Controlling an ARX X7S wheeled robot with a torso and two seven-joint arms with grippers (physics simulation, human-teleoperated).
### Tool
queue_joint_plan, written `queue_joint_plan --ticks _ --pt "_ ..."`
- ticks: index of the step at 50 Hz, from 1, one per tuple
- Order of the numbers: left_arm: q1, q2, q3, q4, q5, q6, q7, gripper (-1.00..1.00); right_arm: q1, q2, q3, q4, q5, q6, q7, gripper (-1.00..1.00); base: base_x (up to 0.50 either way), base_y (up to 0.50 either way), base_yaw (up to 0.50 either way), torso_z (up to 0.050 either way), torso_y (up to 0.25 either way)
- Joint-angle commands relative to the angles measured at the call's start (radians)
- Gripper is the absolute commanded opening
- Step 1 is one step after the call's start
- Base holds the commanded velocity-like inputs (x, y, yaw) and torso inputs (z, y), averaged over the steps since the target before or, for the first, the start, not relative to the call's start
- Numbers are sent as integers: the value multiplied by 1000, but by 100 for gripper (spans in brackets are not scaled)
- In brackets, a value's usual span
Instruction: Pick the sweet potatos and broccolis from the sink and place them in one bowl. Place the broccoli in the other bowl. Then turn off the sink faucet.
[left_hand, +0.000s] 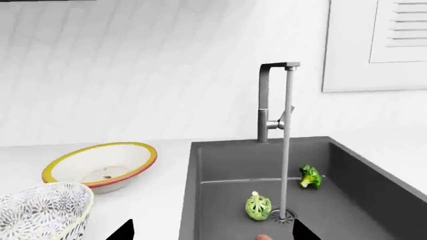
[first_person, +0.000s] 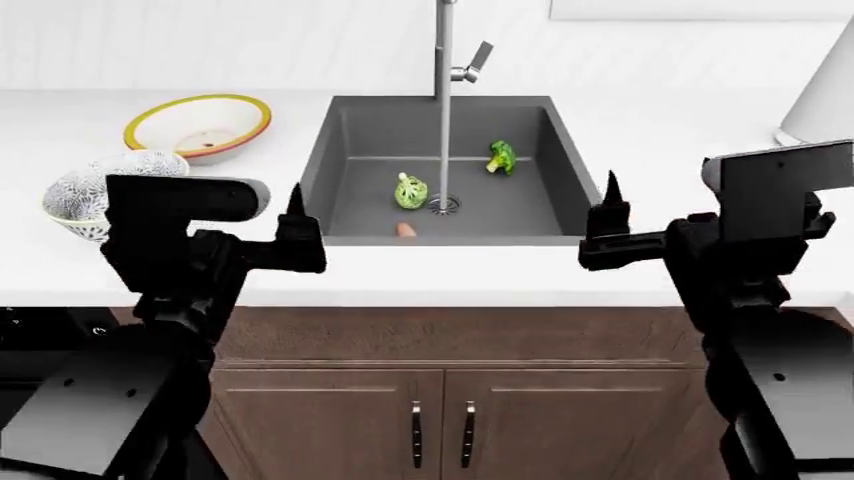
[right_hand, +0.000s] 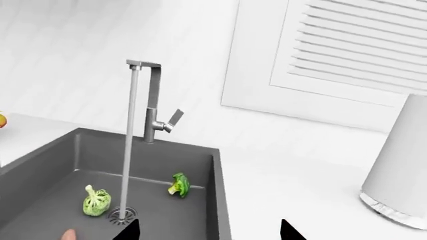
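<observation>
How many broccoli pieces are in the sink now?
2. A pale green broccoli lies just left of the water stream by the drain; a darker broccoli lies farther back on the right. The sink's near edge may hide more.

Left hand (first_person: 296, 235) and right hand (first_person: 610, 232) level, fingers spread, both empty.

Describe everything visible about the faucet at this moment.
The faucet is a slim, square-edged fixture that looks like brushed grey metal. An upright post rises from the counter behind the sink, bends at a right angle and ends in a short downward spout. A small lever sticks out from the post's side, angled upward. It is running: a straight stream of water falls onto the drain, between two broccolis. Neither gripper touches it.
</observation>
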Motion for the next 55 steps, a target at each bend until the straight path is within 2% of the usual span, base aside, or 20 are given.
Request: queue_joint_plan --ticks 1,5,9,12,19,22,30,55 --pt "-378 -64 42 -89 -22 -294 14 100 323 91 -9 85 32 220 -69 100 0 0 0 0 0" --pt "-428 -57 45 -122 -31 -324 19 100 350 105 -17 118 42 245 -86 100 0 0 0 0 0" --pt "-426 -57 46 -138 -28 -316 16 100 312 122 -19 144 53 261 -104 100 12 0 0 0 0" --pt "-411 -62 44 -125 -34 -327 18 100 270 113 30 95 67 255 -114 100 307 0 0 0 0" --pt "-413 -69 20 -118 -41 -363 14 100 298 93 41 123 70 277 -105 100 496 -21 0 0 0" --pt "-427 -60 2 -114 -47 -377 11 100 237 86 64 110 69 254 -103 100 495 -95 0 0 0" --pt "-359 -50 22 -102 -52 -403 -4 100 163 76 104 91 70 211 -101 100 499 -133 0 0 0" --pt "-361 -62 29 -119 -70 -390 -3 100 211 76 68 115 88 242 -104 100 500 -124 0 0 1"
